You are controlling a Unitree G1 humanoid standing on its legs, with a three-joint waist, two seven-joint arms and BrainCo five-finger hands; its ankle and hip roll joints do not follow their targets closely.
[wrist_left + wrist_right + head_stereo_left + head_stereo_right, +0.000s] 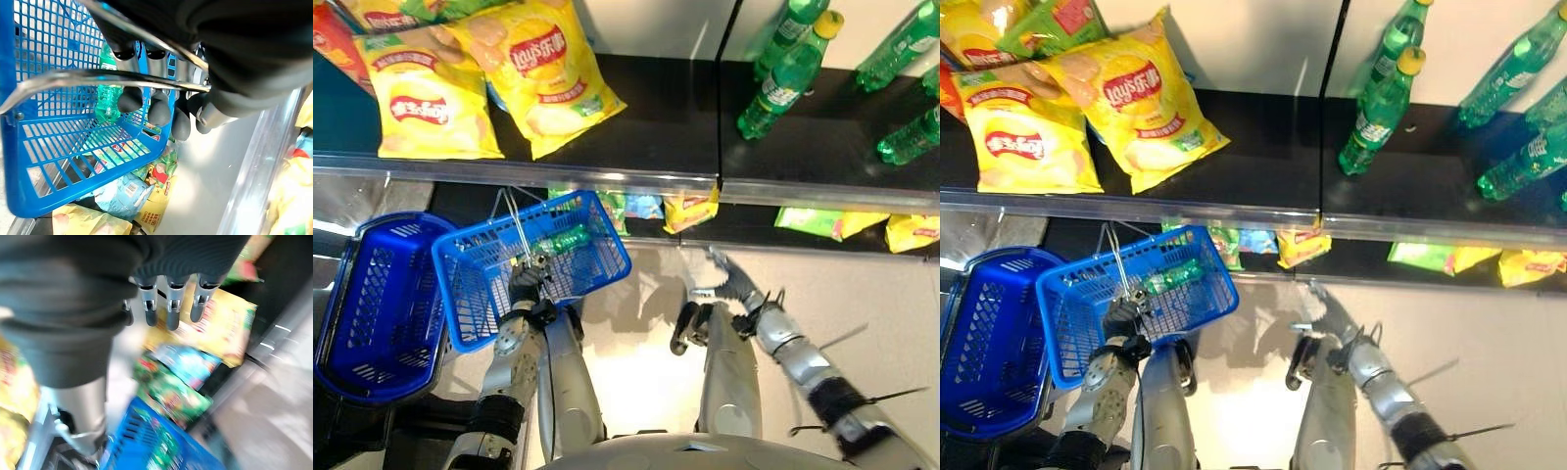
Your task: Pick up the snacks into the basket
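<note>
Left hand holds basket tilted, long axis slanting toward shelf.

Black shelf: chip bags, green bottles.

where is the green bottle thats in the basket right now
The green plastic bottle lies inside the blue mesh basket that the left hand holds up by its wire handle, on the robot's left below the shelf of yellow snack bags.

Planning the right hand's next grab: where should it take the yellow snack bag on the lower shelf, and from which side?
Probably pinch the yellow bag's front edge, coming from the aisle side: that end lies just behind the lower shelf lip toward the open right hand, while the upper shelf covers it from above.
</note>
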